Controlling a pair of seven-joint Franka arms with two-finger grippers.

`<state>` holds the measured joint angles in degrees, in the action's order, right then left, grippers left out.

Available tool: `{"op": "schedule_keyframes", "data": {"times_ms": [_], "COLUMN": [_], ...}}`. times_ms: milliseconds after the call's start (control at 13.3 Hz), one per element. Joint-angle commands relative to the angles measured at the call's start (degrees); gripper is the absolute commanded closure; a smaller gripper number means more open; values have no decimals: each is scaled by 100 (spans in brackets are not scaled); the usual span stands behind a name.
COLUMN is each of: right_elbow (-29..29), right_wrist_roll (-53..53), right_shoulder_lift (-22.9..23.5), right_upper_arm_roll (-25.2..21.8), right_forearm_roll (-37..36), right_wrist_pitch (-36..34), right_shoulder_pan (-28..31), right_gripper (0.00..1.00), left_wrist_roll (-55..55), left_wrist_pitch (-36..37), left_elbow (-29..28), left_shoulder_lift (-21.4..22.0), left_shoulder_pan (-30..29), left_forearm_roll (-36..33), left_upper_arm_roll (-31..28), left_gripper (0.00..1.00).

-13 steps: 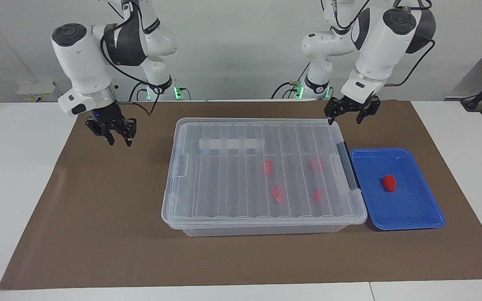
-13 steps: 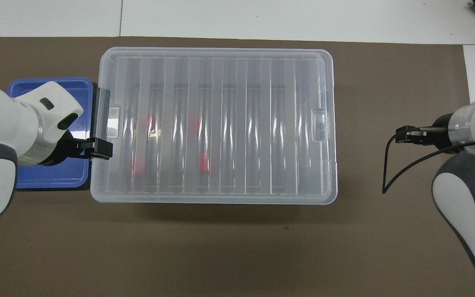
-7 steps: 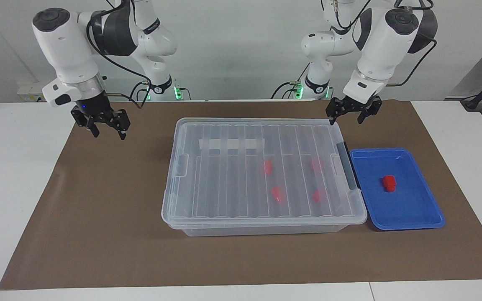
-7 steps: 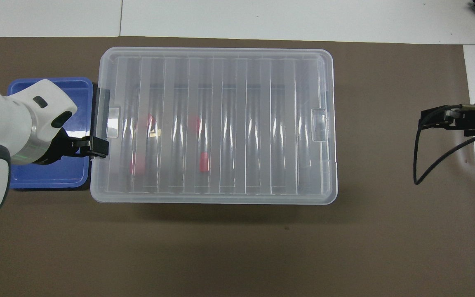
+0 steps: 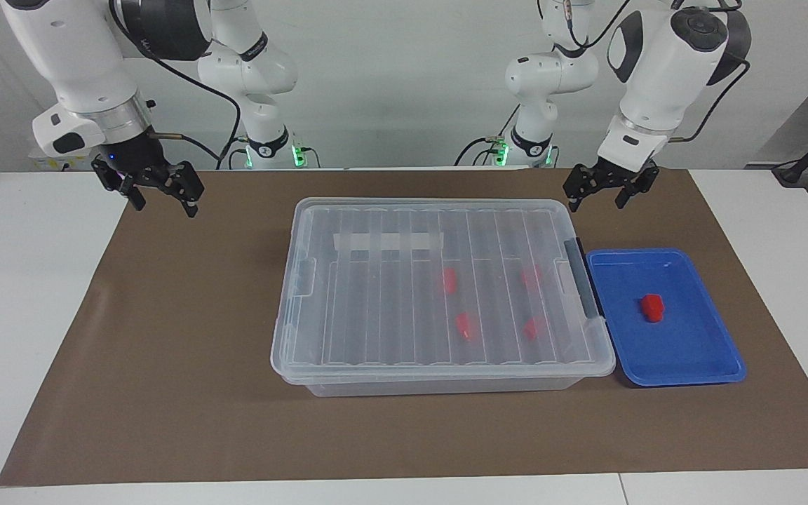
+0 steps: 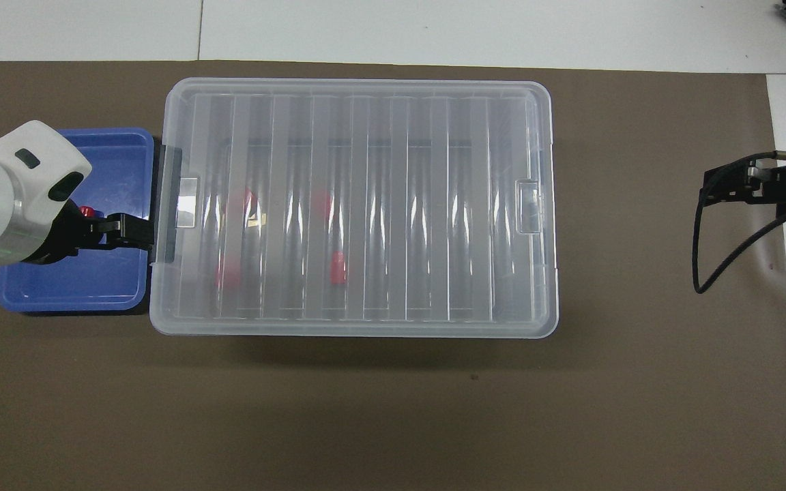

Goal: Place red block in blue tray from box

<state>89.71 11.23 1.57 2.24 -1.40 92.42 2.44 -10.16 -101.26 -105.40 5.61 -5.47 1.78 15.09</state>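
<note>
Since the red block (image 5: 652, 307) already lies in the blue tray (image 5: 719, 365), the job looks done to me; the tray sits on the brown mat (image 5: 165, 393) just beside the box (image 5: 376, 330), at the left arm's end of the table. The box has its clear lid (image 5: 432, 217) on, and four other red blocks (image 5: 449, 280) show through it, lying on the bottom.

The left gripper (image 5: 610, 196) hangs in the air with its fingers spread wide and nothing in them; it is above where the tray and the box meet, near the middle of that side of the box. The right gripper (image 5: 162, 197) is up in the air too, wide open and empty, over the edge of the mat at the right arm's end, well apart from the box.

What could go wrong now? If the left arm dipped low as it moved, it could bump the rim of the tray or the edge of the box; the tray is light, so a knock might slide it or tip the block out. The lid might also pop up if a finger caught its edge; then the blocks inside could spill. Both arms look high enough that I think this is not likely.
</note>
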Motion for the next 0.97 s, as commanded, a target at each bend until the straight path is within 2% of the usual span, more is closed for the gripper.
{"op": "schedule_keyframes", "data": {"times_ms": [0,300,900], "right_elbow": [239,310,433], "right_wrist_roll": [134,90,81], "right_shoulder_lift": [-305,-324,-377], "right_upper_arm_roll": [40,40,40], "right_forearm_roll": [96,140,149], "right_wrist_pitch": [-330,-76,-110], "right_shoulder_pan": [89,89,125], "right_gripper": [0,0,0], "left_wrist_roll": [75,67,49], "left_wrist_pitch": [-139,-43,-16], "left_elbow": [-130,-121,-112], "left_shoulder_lift": [72,89,107], "left_shoulder_pan": [2,46,-94], "left_forearm_roll": [68,68,68], "left_upper_arm_roll": [-6,2,-6], "left_gripper": [0,0,0]}}
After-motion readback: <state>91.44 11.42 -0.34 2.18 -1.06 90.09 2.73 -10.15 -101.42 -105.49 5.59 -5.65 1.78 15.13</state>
